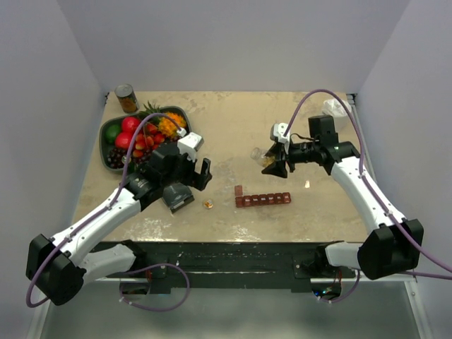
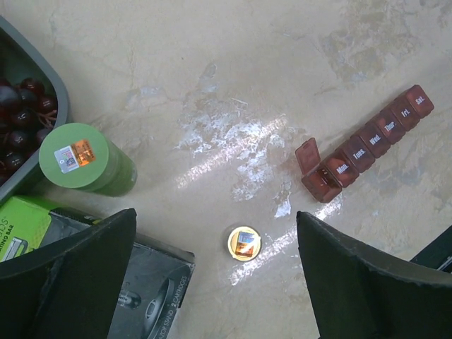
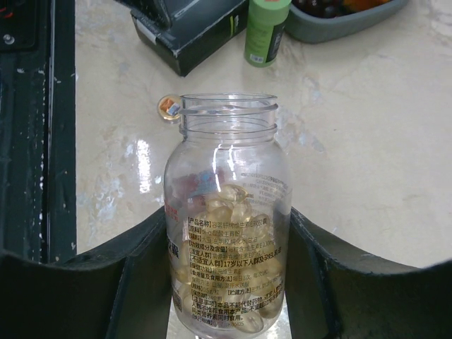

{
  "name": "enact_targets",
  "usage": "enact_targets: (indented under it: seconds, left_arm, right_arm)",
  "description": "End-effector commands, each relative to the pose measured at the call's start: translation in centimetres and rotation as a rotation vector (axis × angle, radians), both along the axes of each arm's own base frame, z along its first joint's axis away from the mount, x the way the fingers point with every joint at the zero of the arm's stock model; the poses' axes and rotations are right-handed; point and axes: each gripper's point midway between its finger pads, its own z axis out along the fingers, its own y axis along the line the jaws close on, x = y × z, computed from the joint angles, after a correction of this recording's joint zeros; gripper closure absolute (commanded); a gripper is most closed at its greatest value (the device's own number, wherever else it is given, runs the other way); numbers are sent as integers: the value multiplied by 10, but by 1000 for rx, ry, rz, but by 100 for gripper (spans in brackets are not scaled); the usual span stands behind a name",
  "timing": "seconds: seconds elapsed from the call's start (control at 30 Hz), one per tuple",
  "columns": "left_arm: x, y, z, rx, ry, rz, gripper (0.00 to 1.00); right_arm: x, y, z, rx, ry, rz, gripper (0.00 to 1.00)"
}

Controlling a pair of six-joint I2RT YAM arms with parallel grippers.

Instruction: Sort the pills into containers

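Note:
The pills (image 3: 236,212) are golden capsules piled inside a clear, uncapped pill bottle (image 3: 227,176). My right gripper (image 3: 229,222) is shut on that bottle, holding it above the table (image 1: 263,157). The containers (image 2: 367,145) form a dark red strip of day-labelled compartments; the end lid (image 2: 308,155) stands open, the others are down. In the top view the strip (image 1: 263,199) lies mid-table. My left gripper (image 2: 215,226) is open and empty above the bottle's round cap (image 2: 244,244), which lies flat on the table between its fingers.
A green can (image 2: 85,159) stands beside a grey bowl (image 2: 62,92) of grapes and fruit at the left. A black and green box (image 2: 145,282) lies under the left finger. A tin (image 1: 126,98) stands at the back left, and crumpled white material (image 1: 333,107) at the back right.

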Motion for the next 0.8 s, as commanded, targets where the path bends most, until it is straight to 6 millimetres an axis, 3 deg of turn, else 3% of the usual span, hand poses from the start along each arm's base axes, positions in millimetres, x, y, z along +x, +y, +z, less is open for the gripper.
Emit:
enact_targets:
  seconds: [0.0,0.1,0.77]
  left_arm:
    - [8,1,15,-5,-88,-6,1]
    - [6,2,16,-14,-115,-22,1]
    - [0,3,13,-23,-137,-41,1]
  right_arm:
    - [5,-1,34,21,-25,-38,100]
    - [8,0,47,38,-41,-60,100]
    - [20,-10,76,72,-83,-177,100]
